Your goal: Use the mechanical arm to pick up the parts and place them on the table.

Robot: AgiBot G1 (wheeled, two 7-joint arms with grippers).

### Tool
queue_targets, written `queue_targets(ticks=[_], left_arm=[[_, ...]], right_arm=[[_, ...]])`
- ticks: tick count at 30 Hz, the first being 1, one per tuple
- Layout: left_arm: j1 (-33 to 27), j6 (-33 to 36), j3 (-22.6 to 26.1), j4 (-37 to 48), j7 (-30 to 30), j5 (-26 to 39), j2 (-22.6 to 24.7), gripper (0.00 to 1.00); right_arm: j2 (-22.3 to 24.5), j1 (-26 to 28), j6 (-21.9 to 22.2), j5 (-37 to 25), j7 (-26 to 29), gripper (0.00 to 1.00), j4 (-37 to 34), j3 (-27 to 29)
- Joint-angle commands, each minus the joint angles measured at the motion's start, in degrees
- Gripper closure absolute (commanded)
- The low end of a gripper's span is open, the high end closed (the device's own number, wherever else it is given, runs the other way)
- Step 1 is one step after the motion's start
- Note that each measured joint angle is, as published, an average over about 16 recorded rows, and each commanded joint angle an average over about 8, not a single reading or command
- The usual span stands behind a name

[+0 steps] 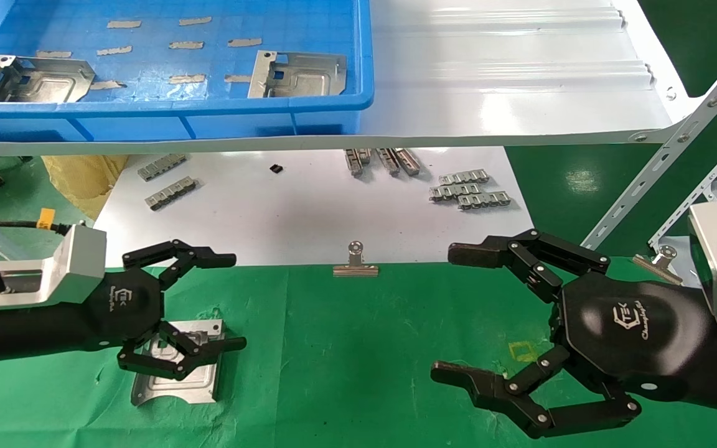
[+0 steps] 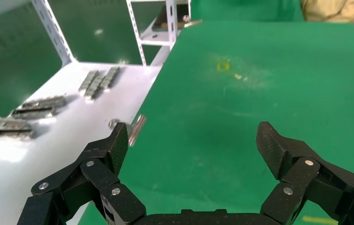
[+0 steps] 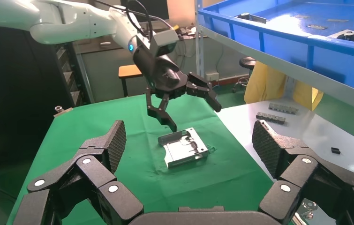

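One silver part (image 1: 200, 381) lies flat on the green table (image 1: 346, 361) at the front left; it also shows in the right wrist view (image 3: 184, 147). My left gripper (image 1: 237, 300) is open and empty, hovering well above that part without touching it; the right wrist view shows it (image 3: 189, 105) clear of the plate. Its own wrist view (image 2: 193, 143) shows only green cloth between the fingers. Two more parts (image 1: 35, 78) (image 1: 299, 73) lie in the blue bin. My right gripper (image 1: 445, 311) is open and empty over the cloth at the front right.
The blue bin (image 1: 333, 106) stands on a raised white shelf at the back. Below it a white sheet (image 1: 309, 211) carries grey toothed strips (image 1: 470, 190) (image 1: 168, 180). A silver binder clip (image 1: 355, 264) holds the cloth edge. Slotted metal rails (image 1: 676, 180) stand at the right.
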Motion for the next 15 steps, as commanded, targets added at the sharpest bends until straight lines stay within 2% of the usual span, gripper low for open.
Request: queue_targets(ticks=[1, 15], left_arm=[[1.06, -0.21, -1.15, -1.95, -1.37, -0.5, -0.4, 0.0], [8.5, -1.71, -9.27, -15.68, -11.05, -4.01, -3.23, 0.0]], right_arm=[[0.0, 0.0, 0.0, 0.0, 0.0, 0.0, 0.0, 0.0], [0.0, 0.0, 0.0, 0.0, 0.0, 0.0, 0.0, 0.0]])
